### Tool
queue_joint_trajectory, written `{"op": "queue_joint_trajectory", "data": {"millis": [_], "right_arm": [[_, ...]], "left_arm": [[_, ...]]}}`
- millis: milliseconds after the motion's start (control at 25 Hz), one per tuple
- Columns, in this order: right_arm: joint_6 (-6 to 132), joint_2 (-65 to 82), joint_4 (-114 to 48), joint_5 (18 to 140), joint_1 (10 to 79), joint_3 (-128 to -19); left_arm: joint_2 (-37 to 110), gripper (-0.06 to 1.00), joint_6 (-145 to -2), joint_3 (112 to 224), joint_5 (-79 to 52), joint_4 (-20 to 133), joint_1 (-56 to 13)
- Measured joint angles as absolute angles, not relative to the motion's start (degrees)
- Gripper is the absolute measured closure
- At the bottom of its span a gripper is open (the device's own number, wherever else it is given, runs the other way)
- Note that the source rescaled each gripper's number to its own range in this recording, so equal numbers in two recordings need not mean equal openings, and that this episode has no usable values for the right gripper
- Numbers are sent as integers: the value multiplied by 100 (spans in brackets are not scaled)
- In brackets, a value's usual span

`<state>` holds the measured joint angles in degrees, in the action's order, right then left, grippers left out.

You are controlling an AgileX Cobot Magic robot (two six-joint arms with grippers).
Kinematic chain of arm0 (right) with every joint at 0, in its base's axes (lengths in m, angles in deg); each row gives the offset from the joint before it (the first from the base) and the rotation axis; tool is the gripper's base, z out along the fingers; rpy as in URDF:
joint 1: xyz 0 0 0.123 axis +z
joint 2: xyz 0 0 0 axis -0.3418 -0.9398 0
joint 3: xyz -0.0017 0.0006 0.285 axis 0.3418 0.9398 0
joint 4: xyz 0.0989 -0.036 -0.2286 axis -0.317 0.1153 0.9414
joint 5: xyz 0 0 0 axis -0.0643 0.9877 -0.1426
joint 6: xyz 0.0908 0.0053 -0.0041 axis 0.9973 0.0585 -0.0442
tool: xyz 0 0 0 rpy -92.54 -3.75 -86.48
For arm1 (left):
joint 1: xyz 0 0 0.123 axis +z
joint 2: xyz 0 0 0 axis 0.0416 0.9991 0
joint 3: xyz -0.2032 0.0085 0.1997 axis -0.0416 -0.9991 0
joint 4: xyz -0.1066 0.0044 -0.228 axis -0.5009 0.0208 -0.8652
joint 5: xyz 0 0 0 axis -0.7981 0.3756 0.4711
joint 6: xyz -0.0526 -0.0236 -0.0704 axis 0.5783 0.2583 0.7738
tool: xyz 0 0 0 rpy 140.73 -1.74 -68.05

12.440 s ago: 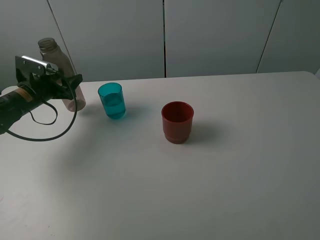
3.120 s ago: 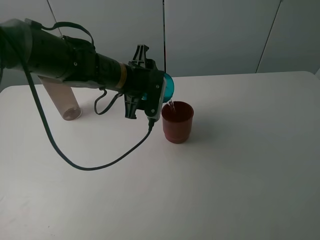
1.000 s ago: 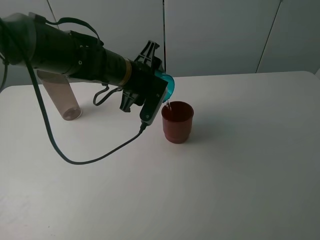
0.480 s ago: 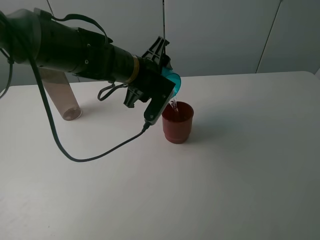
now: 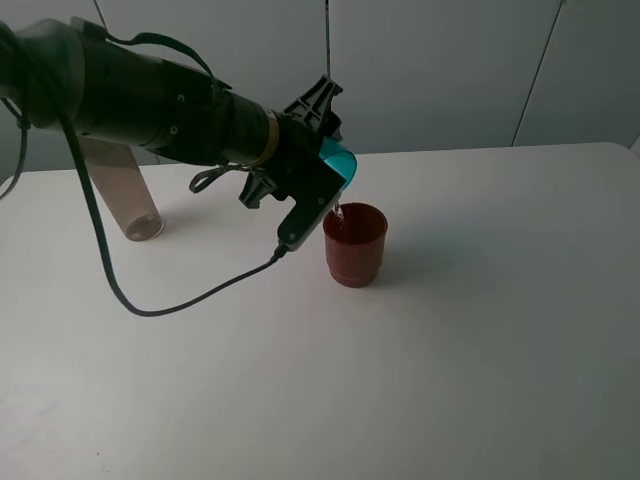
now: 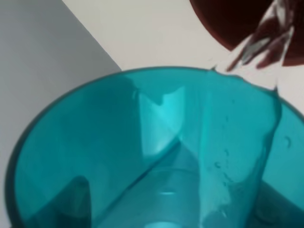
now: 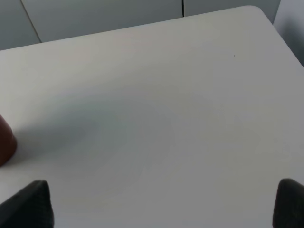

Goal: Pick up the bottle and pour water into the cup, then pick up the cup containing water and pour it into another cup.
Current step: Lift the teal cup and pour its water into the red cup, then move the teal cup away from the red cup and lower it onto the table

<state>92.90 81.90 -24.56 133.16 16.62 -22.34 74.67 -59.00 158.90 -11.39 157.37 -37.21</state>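
The cup (image 5: 340, 166), teal and translucent, is held tipped over the red cup (image 5: 354, 244), clamped in the left claw (image 5: 322, 150), and a thin stream of water (image 5: 340, 211) is seen falling from its rim into the red cup, which stands upright on the table (image 5: 480, 330). The bottle (image 5: 122, 190) is seen standing behind the left arm, well apart from both cups. The right claw (image 7: 161, 202) is spread wide above bare table, only its two dark fingertips (image 7: 31, 204) being shown in its wrist view.

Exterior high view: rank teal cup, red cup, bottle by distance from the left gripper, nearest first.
1. teal cup: held tilted in the left gripper.
2. red cup: standing just below the teal cup's rim.
3. bottle: far left of the table, behind the arm.
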Motion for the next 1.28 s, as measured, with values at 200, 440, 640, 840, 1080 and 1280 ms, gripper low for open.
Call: {"op": "queue_joint_trajectory", "data": {"millis": [200, 440, 640, 840, 1080, 1280], "right_arm": [[9290, 8190, -2456, 13316, 1662, -2234], [9290, 8190, -2456, 13316, 1662, -2234], [9290, 8190, -2456, 13316, 1662, -2234], [9290, 8190, -2456, 13316, 1662, -2234], [9290, 8190, -2456, 13316, 1662, -2234], [9290, 8190, -2456, 13316, 1662, -2234]], "left_arm": [[7467, 84, -5900, 15890, -1138, 16054, -3818], [7467, 84, -5900, 15890, -1174, 16187, -3878], [7467, 84, -5900, 15890, -1152, 16222, -3878], [7467, 84, -5900, 15890, -1152, 16244, -3878], [7467, 84, -5900, 15890, -1152, 16255, -3891], [7467, 84, -5889, 15890, -1152, 15647, -3893]]}}
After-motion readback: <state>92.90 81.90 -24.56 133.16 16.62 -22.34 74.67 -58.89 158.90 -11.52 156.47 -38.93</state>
